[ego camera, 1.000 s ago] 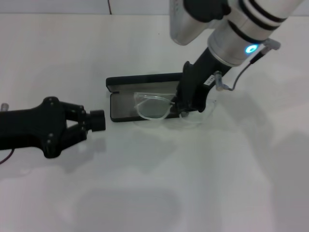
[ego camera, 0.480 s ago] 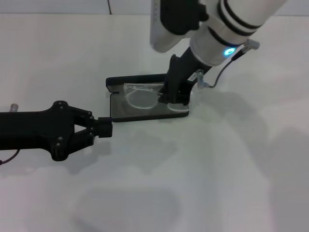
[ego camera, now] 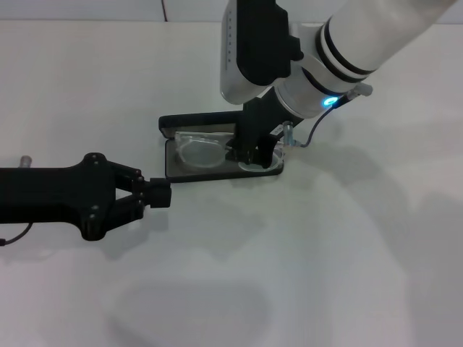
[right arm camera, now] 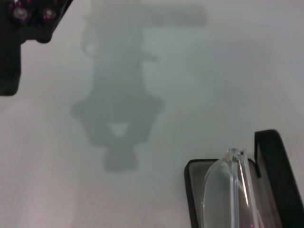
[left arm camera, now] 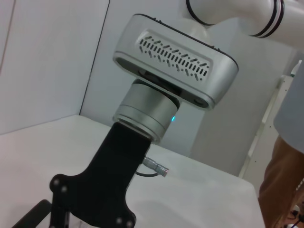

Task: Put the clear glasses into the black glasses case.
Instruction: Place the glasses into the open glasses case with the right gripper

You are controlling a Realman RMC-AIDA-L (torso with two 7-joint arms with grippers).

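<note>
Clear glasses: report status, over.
Right gripper down on the clear glasses, over the open black glasses case. Left gripper beside the case's front-left corner. Nothing blocking.

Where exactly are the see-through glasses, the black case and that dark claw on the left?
clear glasses (ego camera: pixel 200 152), head view, on one lens.
black glasses case (ego camera: pixel 199 120), head view, on the raised lid.
left end effector (ego camera: pixel 155 194), head view, at its tip.

Our right arm (ego camera: pixel 362 43) is white with black rings, a silver vented housing (left arm camera: pixel 175 59), a glowing cyan light (ego camera: pixel 330 100) and thin cable above its black hand (ego camera: pixel 255 148); our left hand (ego camera: pixel 155 193) is matte black.
</note>
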